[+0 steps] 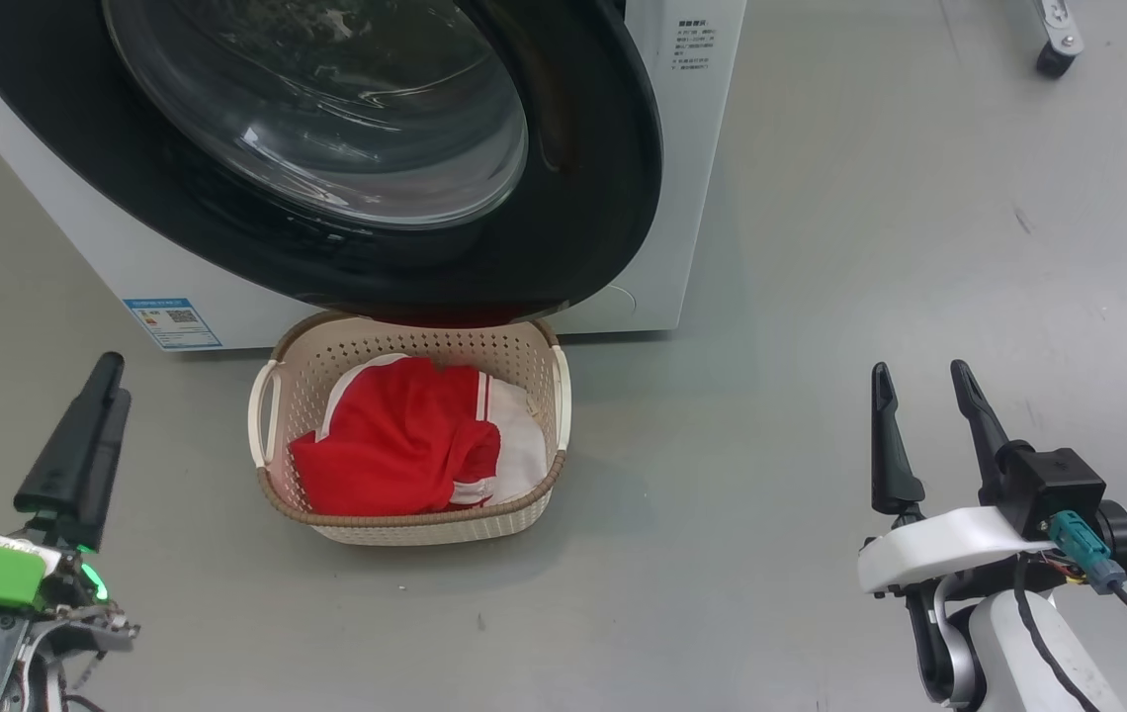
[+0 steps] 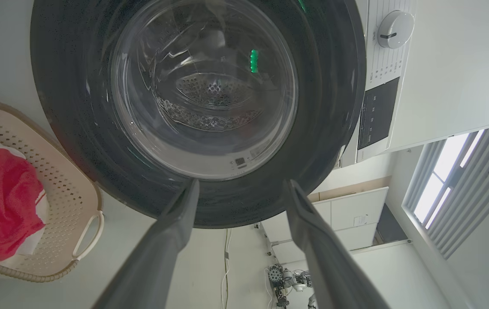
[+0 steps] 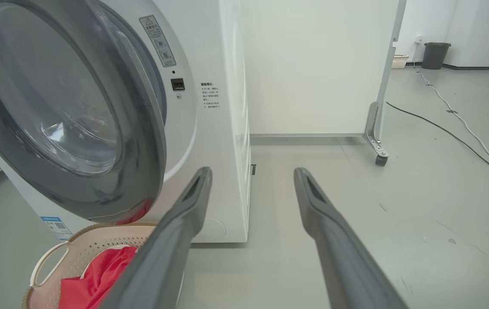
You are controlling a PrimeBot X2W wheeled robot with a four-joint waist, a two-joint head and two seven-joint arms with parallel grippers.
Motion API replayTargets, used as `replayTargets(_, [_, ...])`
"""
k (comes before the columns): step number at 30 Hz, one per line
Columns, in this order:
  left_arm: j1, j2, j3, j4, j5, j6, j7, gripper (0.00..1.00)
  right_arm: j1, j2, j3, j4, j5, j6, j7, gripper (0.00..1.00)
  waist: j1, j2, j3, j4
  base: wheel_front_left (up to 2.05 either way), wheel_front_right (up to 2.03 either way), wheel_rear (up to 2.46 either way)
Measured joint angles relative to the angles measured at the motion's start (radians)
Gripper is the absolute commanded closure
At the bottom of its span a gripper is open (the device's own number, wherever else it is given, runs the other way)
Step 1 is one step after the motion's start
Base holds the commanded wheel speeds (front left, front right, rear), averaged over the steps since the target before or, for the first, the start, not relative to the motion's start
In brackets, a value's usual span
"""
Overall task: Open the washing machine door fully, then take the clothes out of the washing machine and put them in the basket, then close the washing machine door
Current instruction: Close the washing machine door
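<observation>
My left tool (image 1: 113, 380) hangs low at the near left, above the grey floor (image 1: 821, 297). From the head its two dark fingers line up one behind the other, but my left wrist view shows them spread well apart with nothing between them. My right tool (image 1: 919, 368) is at the near right, its fingers parted just as wide and empty, pointing away from me past the right side of the washing machine (image 1: 692, 198).

The washing machine door (image 1: 583, 198) is neither shut nor wide open. In my right wrist view its right edge stands clear of the white front, leaving a gap in which the latch hole shows. Through the bulging window my left wrist view shows the drum's perforated metal. A streak of red shows at the door's lower edge, and I cannot tell whether it is cloth or a reflection.

The basket (image 1: 405, 348) sits on the floor just in front of the machine, between my tools and nearer the left one, its far end under the door's lower rim. The clothes (image 1: 395, 445) lie heaped inside it, red with white stripes and a white panel on the right. A small blue label (image 1: 173, 322) is stuck low on the machine's front, left of the basket
</observation>
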Motion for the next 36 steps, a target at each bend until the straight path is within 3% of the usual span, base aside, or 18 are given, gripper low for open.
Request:
replayTargets(4, [0.000, 0.005, -0.029, -0.079, 0.194, 0.000, -0.094, 0.00, 0.000, 0.001, -0.004, -0.002, -0.003, 0.007, 0.000, 0.00, 0.0000, 0.0000, -0.011, 0.010, 0.00, 0.00, 0.00])
replayTargets(5, [0.000, 0.005, -0.029, -0.079, 0.194, 0.000, -0.094, 0.00, 0.000, 0.001, -0.004, -0.002, -0.003, 0.007, 0.000, 0.00, 0.0000, 0.0000, -0.011, 0.010, 0.00, 0.00, 0.00])
replayTargets(6, [0.005, 0.039, -0.080, -0.117, 0.328, 0.000, -0.126, 0.00, 0.000, 0.000, -0.005, -0.003, -0.004, 0.007, 0.000, 0.00, 0.0000, 0.0000, -0.016, 0.013, 0.00, 0.00, 0.00])
replayTargets(9, [0.019, 0.065, -0.115, -0.145, 0.450, 0.000, -0.190, 0.00, 0.000, 0.001, -0.005, -0.003, -0.011, 0.016, 0.000, 0.00, 0.0000, 0.0000, -0.025, 0.015, 0.00, 0.00, 0.00])
replayTargets(19, [0.113, 0.121, -0.231, -0.118, 0.865, -0.001, -0.360, 0.00, 0.016, 0.001, -0.001, 0.007, -0.016, 0.025, 0.000, 0.00, 0.0000, 0.0000, -0.065, 0.012, 0.00, 0.00, 0.00])
replayTargets(24, [0.149, 0.124, -0.267, -0.093, 0.974, 0.006, -0.401, 0.00, 0.042, 0.001, 0.001, 0.018, -0.024, 0.032, 0.000, 0.00, 0.0000, 0.0000, -0.083, 0.011, 0.00, 0.00, 0.00])
replayTargets(36, [0.216, 0.102, -0.346, -0.013, 1.139, 0.097, -0.485, 0.00, 0.085, 0.000, 0.002, 0.042, -0.031, 0.034, 0.000, 0.00, 0.0000, 0.0000, -0.124, 0.016, 0.00, 0.00, 0.00])
